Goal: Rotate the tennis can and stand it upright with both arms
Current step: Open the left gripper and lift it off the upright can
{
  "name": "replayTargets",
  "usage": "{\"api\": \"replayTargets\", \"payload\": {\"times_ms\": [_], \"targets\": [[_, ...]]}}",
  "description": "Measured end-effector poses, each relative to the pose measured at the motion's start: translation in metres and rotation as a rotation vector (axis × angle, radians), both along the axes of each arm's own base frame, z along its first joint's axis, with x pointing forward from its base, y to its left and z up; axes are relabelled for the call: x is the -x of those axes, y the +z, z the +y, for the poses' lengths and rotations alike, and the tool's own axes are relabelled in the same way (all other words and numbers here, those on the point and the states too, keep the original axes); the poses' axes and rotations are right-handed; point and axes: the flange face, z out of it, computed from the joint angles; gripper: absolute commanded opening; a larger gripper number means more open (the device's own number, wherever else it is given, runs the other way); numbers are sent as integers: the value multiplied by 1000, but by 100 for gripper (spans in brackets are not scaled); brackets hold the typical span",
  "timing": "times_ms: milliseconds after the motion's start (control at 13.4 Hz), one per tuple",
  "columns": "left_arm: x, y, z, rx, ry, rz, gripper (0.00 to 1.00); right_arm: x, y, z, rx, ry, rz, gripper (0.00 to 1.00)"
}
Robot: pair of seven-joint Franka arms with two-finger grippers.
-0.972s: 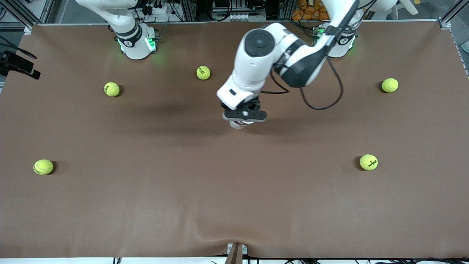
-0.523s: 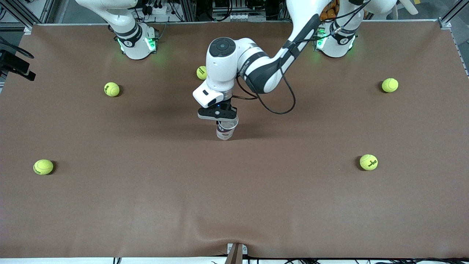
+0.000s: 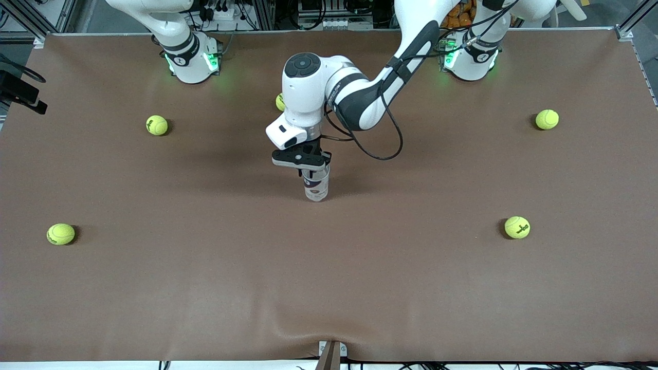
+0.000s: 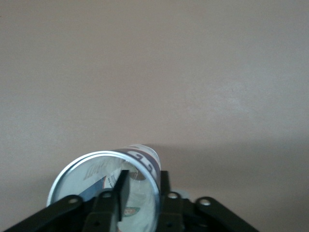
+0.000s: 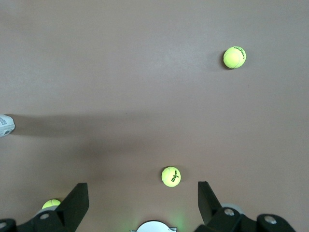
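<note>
My left gripper (image 3: 303, 171) lets go of the tennis can (image 3: 316, 188) rim, leaving it upright on the table; my right gripper (image 5: 143, 203) waits, spread empty

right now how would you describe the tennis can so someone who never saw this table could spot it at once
Find the brown table and follow the left arm to its left gripper over the table's middle. Directly under it stands the tennis can, upright, with one finger inside its silver rim. It is the only clear, labelled tube; everything else on the table is a yellow-green tennis ball.
</note>
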Motion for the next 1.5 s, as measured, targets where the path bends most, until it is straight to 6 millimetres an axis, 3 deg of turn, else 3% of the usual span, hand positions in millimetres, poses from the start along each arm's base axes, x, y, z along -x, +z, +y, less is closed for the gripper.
{"api": "replayTargets", "payload": {"times_ms": [374, 523, 673, 822, 1047, 1196, 1495], "targets": [[-9, 44, -6, 61, 7, -50, 100, 0, 0, 0, -3, 0, 0, 100], [-14, 82, 0, 91, 20, -87, 100, -1, -2, -1, -4, -1, 2, 100], [-25, 129, 27, 55, 57, -117, 100, -1, -2, -2, -4, -5, 4, 100], [-45, 185, 76, 7, 96, -142, 100, -1, -2, -3, -5, -6, 4, 100], [-83, 253, 174, -25, 225, -146, 100, -2, -3, -3, -5, -6, 4, 100], [-98, 277, 235, -59, 315, -104, 100, -2, -3, -3, -5, -7, 4, 100], [-113, 294, 335, -181, 340, 8, 100, -2, -3, -4, -5, -8, 3, 100]]}}
